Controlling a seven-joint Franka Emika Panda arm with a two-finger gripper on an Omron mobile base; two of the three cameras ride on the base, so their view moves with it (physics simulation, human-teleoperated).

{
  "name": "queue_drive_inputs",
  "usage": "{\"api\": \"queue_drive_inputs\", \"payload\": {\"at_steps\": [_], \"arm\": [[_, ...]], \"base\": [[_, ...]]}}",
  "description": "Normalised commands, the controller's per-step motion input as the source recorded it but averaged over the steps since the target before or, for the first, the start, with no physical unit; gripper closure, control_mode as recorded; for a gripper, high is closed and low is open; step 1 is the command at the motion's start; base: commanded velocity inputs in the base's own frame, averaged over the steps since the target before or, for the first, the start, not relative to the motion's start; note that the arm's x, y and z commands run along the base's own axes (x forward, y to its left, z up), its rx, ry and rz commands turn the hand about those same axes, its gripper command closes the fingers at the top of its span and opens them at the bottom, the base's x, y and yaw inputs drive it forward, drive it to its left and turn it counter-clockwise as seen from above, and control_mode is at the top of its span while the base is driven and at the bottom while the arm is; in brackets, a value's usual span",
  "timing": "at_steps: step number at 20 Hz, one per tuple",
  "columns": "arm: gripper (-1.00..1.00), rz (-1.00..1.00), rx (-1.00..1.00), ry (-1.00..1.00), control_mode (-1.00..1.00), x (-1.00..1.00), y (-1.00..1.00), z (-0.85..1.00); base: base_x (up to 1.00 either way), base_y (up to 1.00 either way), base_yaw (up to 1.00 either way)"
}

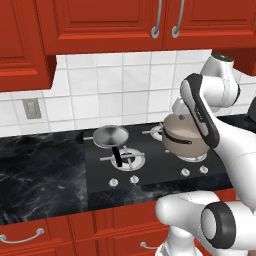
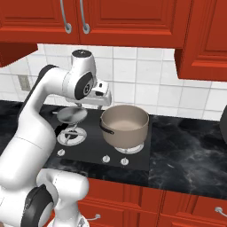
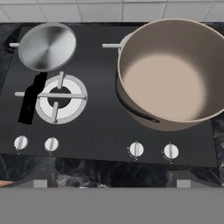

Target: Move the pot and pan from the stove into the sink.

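Note:
The beige-grey pot (image 3: pixel 168 78) stands on the right burner of the black stove (image 3: pixel 100 127), its thin dark handle facing the front left. At the back left burner sits the small silver pan (image 3: pixel 47 47), with its black handle (image 3: pixel 33 103) reaching toward the stove's front. My gripper (image 3: pixel 111 183) hovers above the stove's front edge, open, fingertips wide apart and nothing between them. From the right base camera the gripper (image 2: pixel 101 102) hangs above and left of the pot (image 2: pixel 126 126), right of the pan (image 2: pixel 73 114). The left base camera shows the pot (image 1: pixel 182 137) partly behind my arm and the pan (image 1: pixel 111 136). The sink is out of view.
Black marbled counter (image 1: pixel 40 175) runs on both sides of the stove (image 1: pixel 150 167). Red cabinets (image 2: pixel 128 20) hang overhead, close above the arm. White tiled wall (image 1: pixel 120 95) rises behind. Several silver knobs (image 3: pixel 135 149) line the stove's front. A dark object (image 2: pixel 224 126) stands at the far right.

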Motion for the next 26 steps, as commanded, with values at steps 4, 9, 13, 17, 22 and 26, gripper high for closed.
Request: {"api": "queue_drive_inputs", "payload": {"at_steps": [4,9,13,17,22,26], "arm": [[-1.00,0.02,-0.01,0.00,-1.00,0.00,-0.01,-0.18],[-1.00,0.02,-0.01,0.00,-1.00,0.00,-0.02,-0.23],[-1.00,0.03,0.00,0.00,-1.00,0.01,-0.02,-0.16],[-1.00,0.04,-0.01,0.00,-1.00,0.06,-0.03,-0.19],[-1.00,0.05,-0.02,0.00,-1.00,0.09,-0.02,-0.23],[-1.00,0.05,-0.03,0.00,-1.00,0.13,-0.05,-0.28]], "base": [[0.00,0.00,0.00],[0.00,0.00,0.00],[0.00,0.00,0.00],[0.00,0.00,0.00],[0.00,0.00,0.00],[0.00,0.00,0.00]]}}
